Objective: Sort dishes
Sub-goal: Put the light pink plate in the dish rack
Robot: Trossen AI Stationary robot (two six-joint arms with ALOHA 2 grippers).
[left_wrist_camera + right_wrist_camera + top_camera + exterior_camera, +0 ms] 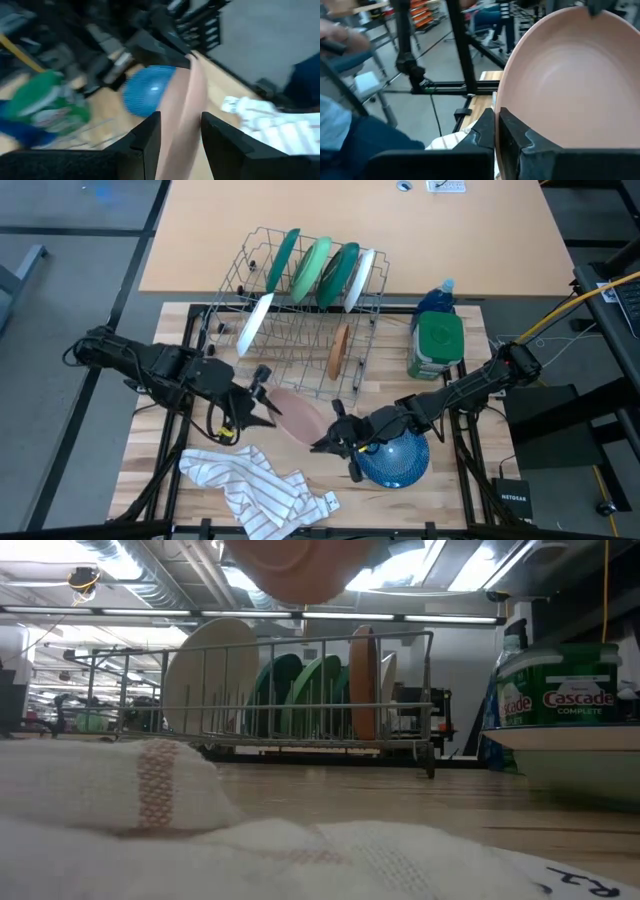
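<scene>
**Pink plate caught mid-handover between the two arms**

Pink plastic is what everything hangs on here: the pink plate (300, 418) is held up off the table, between the two grippers, in front of the dish rack (300, 330). The right gripper (330, 442) is seen clamped shut on the plate's rim, with the inside of the plate filling most of its wrist view. The left gripper (268, 408) is at the opposite rim with its fingers parted, the plate's edge sitting in the gap between them, so it looks like a release rather than a grip.

So the plate is carried by the right arm alone, probably. From the right claw the plate stretches away toward the left arm and the rack, and it's seen edge-on from the left wrist.

The rack is already loaded with green plates (315, 270), a white plate (256, 325) and a tan plate (338, 350). A blue bowl (398, 460) is left upright on the table under the right arm, and a striped cloth (255, 485) is lying nearby, so sorting isn't finished yet
</scene>
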